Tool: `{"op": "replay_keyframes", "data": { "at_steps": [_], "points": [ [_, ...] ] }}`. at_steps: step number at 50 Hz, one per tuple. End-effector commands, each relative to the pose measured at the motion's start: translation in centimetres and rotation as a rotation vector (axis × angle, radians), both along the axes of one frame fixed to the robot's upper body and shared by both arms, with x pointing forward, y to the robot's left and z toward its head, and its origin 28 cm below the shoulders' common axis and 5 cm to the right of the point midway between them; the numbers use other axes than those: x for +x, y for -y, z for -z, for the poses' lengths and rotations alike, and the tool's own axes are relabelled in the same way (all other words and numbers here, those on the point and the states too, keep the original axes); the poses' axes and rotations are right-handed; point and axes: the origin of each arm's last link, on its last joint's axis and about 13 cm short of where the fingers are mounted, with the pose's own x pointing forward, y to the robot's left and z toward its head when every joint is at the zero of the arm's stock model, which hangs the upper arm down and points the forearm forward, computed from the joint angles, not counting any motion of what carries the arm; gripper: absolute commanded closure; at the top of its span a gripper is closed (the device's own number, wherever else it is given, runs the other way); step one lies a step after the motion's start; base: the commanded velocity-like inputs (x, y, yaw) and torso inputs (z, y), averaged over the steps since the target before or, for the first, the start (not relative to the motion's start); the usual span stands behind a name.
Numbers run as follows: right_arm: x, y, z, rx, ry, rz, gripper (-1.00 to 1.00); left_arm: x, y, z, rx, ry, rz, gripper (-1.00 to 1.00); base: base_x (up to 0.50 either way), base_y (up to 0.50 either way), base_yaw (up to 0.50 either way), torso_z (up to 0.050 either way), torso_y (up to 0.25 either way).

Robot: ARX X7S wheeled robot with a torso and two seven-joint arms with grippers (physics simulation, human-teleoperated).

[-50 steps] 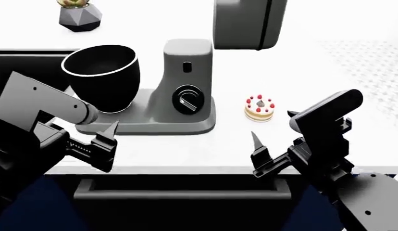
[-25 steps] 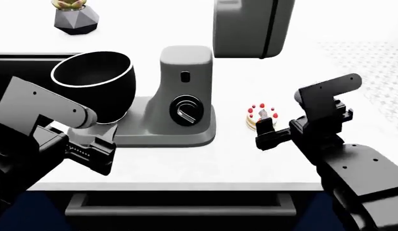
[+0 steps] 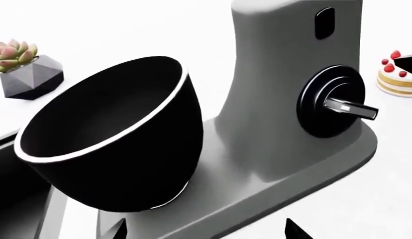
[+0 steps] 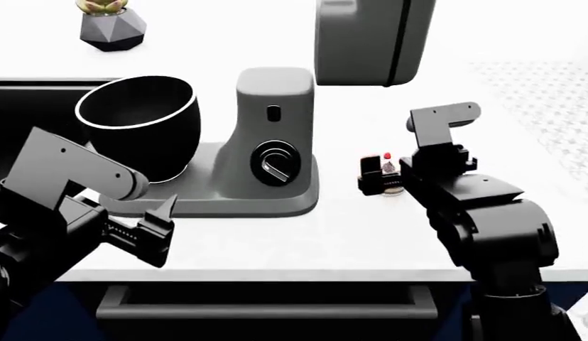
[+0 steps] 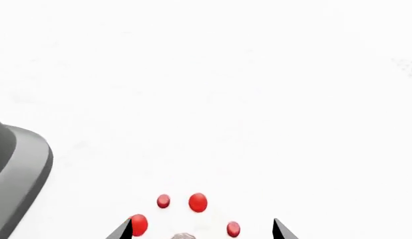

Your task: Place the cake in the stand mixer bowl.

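Note:
The cake [image 4: 390, 157] sits on the white counter to the right of the grey stand mixer [image 4: 272, 142] and is mostly hidden by my right gripper [image 4: 383, 176]. In the right wrist view its white top and red berries [image 5: 198, 201] lie between the open fingertips of the right gripper [image 5: 201, 233]. The black stand mixer bowl [image 4: 133, 124] stands on the mixer's base at the left, and it fills much of the left side of the left wrist view [image 3: 113, 144]. My left gripper [image 4: 164, 224] is open and empty in front of the mixer base, and its tips show in the left wrist view [image 3: 206, 234]. The cake [image 3: 397, 75] also shows there.
A faceted grey planter [image 4: 112, 25] with a succulent stands at the back left. A grey appliance [image 4: 370, 39] stands behind the mixer. A dark recess [image 4: 29, 96] lies left of the bowl. The counter's front edge and a drawer handle [image 4: 265, 311] are below.
My right gripper has moved forward and left from the counter's front edge to the cake, with its open jaws now either side of it. The left gripper has shifted only slightly.

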Motion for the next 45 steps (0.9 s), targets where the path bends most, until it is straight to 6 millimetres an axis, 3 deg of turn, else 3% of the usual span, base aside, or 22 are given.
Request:
{"op": "replay_keyframes", "data": {
  "at_steps": [1, 13, 18, 26, 45],
  "points": [
    [-0.2, -0.3, -0.7, 0.008, 0.0, -0.012, -1.0, 0.0, -0.1, 0.2, 0.001, -0.008, 0.001, -1.0, 0.0, 0.0, 0.0, 0.0, 0.0],
    [0.0, -0.5, 0.0, -0.008, -0.022, -0.017, -1.0, 0.1, -0.2, 0.5, -0.003, -0.015, -0.003, -1.0, 0.0, 0.0, 0.0, 0.0, 0.0],
    [-2.0, -0.4, -1.1, -0.017, -0.006, -0.017, -1.0, 0.1, -0.2, 0.6, -0.003, -0.019, -0.004, -1.0, 0.0, 0.0, 0.0, 0.0, 0.0],
    [-3.2, -0.4, -0.2, -0.036, -0.035, -0.03, -1.0, 0.0, -0.3, 0.6, -0.004, -0.016, -0.006, -1.0, 0.0, 0.0, 0.0, 0.0, 0.0],
    [-1.9, -0.1, 2.8, -0.034, -0.121, -0.012, -1.0, 0.1, -0.3, 0.7, -0.008, -0.02, -0.005, -1.0, 0.0, 0.0, 0.0, 0.0, 0.0]
  ]
}}
